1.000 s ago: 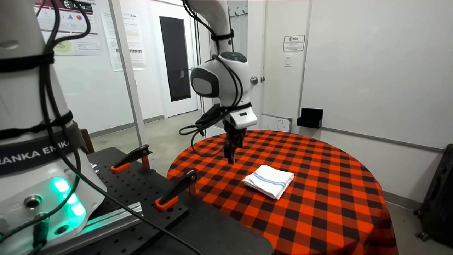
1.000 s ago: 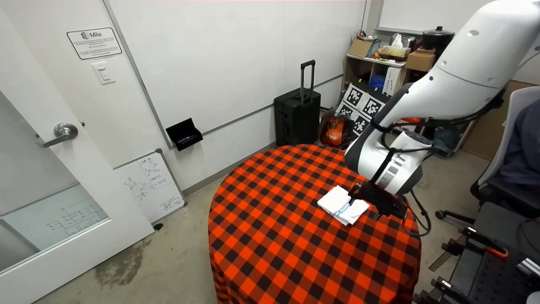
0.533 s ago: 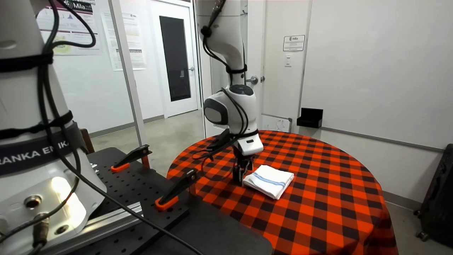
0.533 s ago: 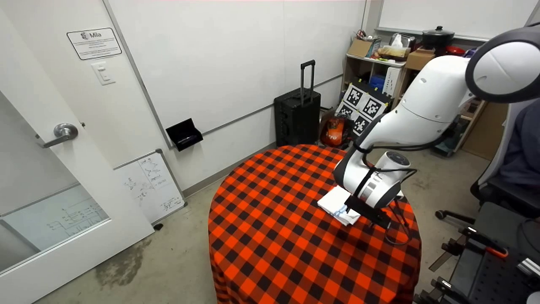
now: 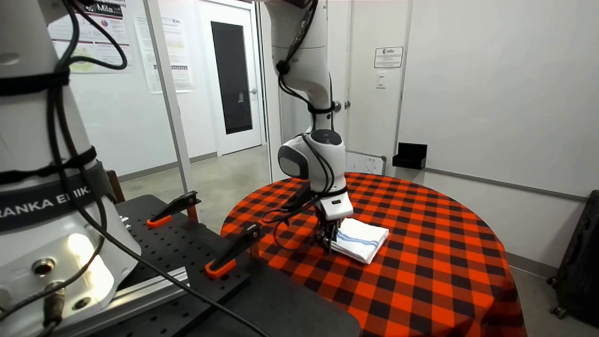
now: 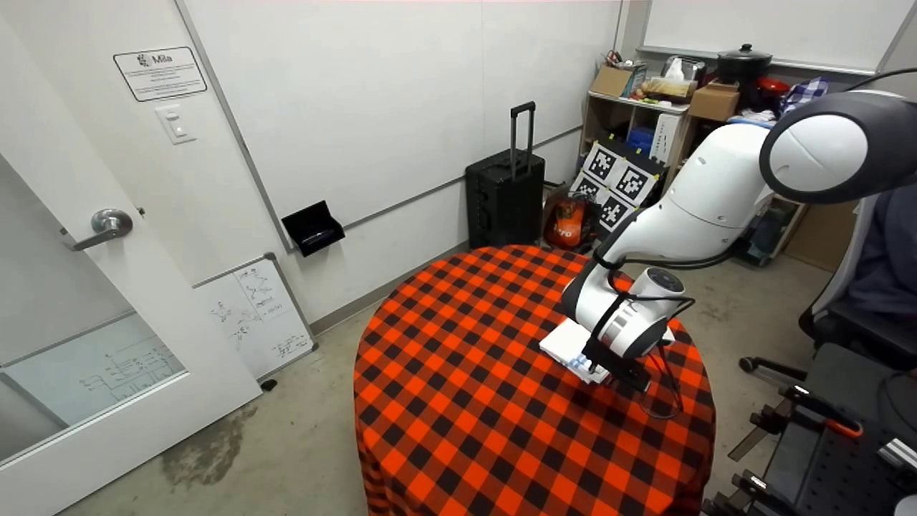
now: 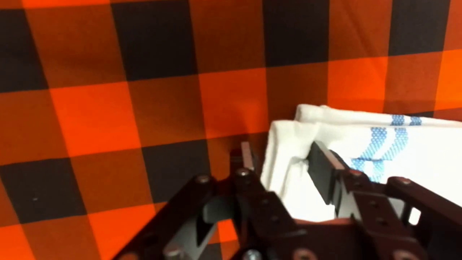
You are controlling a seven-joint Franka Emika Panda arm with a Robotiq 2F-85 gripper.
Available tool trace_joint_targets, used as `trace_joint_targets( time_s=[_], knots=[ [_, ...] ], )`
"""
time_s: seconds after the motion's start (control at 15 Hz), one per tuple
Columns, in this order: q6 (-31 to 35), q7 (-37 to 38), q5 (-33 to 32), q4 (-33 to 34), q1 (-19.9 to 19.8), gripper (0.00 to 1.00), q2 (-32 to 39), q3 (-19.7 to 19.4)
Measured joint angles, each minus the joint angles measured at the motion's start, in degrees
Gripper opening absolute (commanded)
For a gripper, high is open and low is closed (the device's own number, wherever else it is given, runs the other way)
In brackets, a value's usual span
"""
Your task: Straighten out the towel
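Note:
The towel (image 5: 361, 241) is a folded white cloth with blue stripes on the round table, in both exterior views. In the wrist view its near folded corner (image 7: 288, 139) lies between the two fingers of my gripper (image 7: 279, 151). The right finger (image 7: 320, 169) presses into the towel's top and creases it. The left finger (image 7: 247, 155) stands just outside the towel's edge, over the tablecloth, with a small gap to the cloth. The jaws are part-way apart and not clamped on the fabric. In an exterior view, the arm hides part of the towel (image 6: 569, 340).
A red and black checked tablecloth (image 5: 421, 281) covers the table. In an exterior view, clamps (image 5: 234, 250) stand on the robot's black mounting plate beside the table. A black suitcase (image 6: 505, 197) stands behind the table near the wall, and an office chair (image 6: 845, 287) stands near the robot.
The arm has come down and across to the towel's near edge. The jaws have narrowed around that edge, and one finger has creased the cloth. The towel's place on the table looks unchanged.

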Motion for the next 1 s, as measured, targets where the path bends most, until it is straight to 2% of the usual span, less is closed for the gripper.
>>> trace_joint_targets(
  time_s=[0.07,0.13,0.6,0.67,0.73,0.8,0.87,0.93,1.0],
  knots=[
    [0.0,0.0,0.0,0.44,-0.12,0.04,0.06,0.12],
    [0.0,0.0,0.0,0.76,-0.22,0.01,0.05,0.26],
    [1.79,-0.62,-0.04,1.22,-0.3,0.02,0.06,1.65],
    [2.06,-0.91,-0.04,1.18,-0.2,0.31,0.05,1.9],
    [2.32,-1.22,-0.04,1.09,-0.06,0.34,0.01,2.16],
    [2.55,-1.34,-0.04,1.01,0.11,0.33,-0.03,2.39],
    [2.72,-1.42,-0.05,0.95,0.28,0.11,-0.08,2.6],
    [2.82,-1.5,-0.07,0.89,0.4,0.1,-0.11,2.79],
    [2.85,-1.65,-0.18,0.83,0.52,0.05,-0.12,2.93]
  ],
)
